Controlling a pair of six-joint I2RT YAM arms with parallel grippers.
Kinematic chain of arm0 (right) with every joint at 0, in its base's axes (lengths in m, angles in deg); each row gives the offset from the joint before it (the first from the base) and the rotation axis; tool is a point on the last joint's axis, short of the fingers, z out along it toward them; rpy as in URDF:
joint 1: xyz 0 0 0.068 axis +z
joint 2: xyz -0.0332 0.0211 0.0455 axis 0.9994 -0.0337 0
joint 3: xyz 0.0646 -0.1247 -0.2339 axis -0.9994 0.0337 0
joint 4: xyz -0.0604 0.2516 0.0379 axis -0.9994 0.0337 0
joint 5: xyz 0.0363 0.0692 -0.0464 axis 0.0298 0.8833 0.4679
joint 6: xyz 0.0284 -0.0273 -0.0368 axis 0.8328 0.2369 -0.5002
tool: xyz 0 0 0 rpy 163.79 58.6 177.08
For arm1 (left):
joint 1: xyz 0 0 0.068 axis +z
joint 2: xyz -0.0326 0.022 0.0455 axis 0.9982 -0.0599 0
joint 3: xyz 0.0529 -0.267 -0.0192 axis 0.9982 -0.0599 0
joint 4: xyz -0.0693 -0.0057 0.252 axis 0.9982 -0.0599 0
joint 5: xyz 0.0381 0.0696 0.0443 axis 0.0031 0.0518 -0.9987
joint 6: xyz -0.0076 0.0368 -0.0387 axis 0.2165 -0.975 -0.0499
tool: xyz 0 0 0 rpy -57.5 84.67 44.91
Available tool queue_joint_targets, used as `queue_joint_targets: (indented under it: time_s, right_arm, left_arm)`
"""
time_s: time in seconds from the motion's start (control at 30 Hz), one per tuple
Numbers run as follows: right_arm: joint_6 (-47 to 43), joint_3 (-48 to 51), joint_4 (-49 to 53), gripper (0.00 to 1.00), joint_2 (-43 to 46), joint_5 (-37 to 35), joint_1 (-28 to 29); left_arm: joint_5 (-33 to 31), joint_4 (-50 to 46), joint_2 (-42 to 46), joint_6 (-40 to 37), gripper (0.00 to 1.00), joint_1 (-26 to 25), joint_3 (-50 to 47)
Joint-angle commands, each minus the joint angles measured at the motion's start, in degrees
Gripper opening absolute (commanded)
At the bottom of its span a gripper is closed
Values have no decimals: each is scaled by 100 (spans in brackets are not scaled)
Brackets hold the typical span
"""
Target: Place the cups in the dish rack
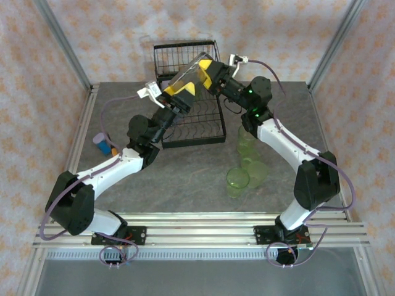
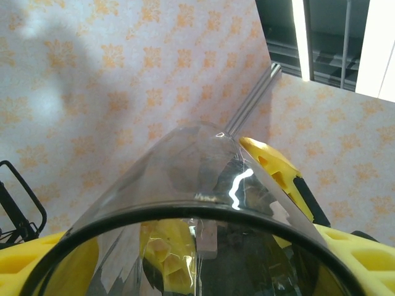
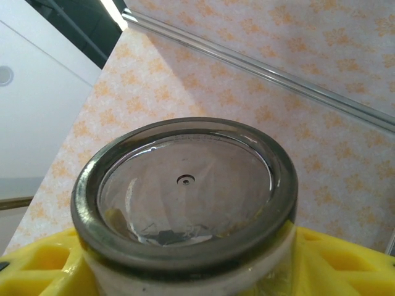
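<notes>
Tumbler of smoky grey plastic hangs over the black wire dish rack, left gripper clenching its rim, right gripper its base.

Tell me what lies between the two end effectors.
The smoky grey cup spans that gap, left end effector at its rim, right end effector at its base; the top external view shows it.
</notes>
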State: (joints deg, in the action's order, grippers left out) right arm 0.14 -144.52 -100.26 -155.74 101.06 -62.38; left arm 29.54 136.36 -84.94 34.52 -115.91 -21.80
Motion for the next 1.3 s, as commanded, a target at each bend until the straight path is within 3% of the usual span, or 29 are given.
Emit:
queue_joint_targets:
  time_s: [0.0,0.1,0.27,0.5,0.6,0.8,1.27]
  right_arm:
    - [-643,-45,436,56,298,-123,11]
    - [-1244,3,896,56,447,-332,6]
    - [-2350,160,1444,56,564,-886,6]
    - [-4425,580,1914,55,439,-2199,267]
    - [-5292,832,1604,55,204,-2772,473]
    - [-5955,937,661,54,-634,-3217,608]
    - [-6830,-16,93,54,-2443,-4221,753]
  left_arm:
    - [186,270,204,-134,86,23,53]
    - [248,94,441,-234,99,58,-169]
    - [37,-1060,1260,-653,99,96,-681]
    - [-1079,-4072,2924,-1946,99,95,-1019]
    - [-1501,-4763,3468,-2202,100,96,-1121]
    - [-1998,-5351,4026,-2402,99,95,-1261]
    - [-2300,-5794,4284,-2439,100,95,-1349]
